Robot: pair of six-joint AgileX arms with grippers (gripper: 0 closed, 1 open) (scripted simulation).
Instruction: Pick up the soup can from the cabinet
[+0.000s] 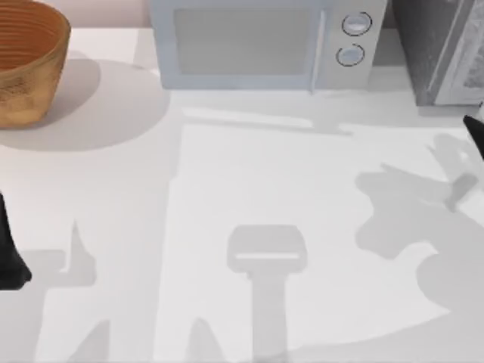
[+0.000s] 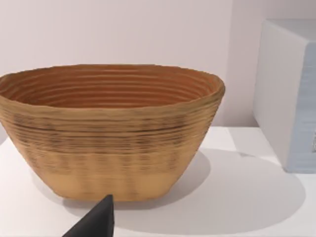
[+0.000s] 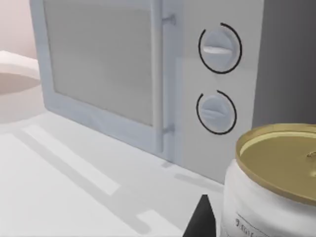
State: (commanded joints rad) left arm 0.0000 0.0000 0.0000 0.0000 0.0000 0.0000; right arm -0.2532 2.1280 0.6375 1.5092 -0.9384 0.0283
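Soup can [image 3: 271,187] upright, gold lid up.

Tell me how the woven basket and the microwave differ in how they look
The basket is round, tan-brown and ribbed, open at the top; the microwave is boxy, pale blue-grey and smooth, its door shut. The basket stands at the table's far left corner, the microwave at the far middle, beside the dark cabinet. The microwave carries two round knobs; the basket has none. Both rest upright on the white table.
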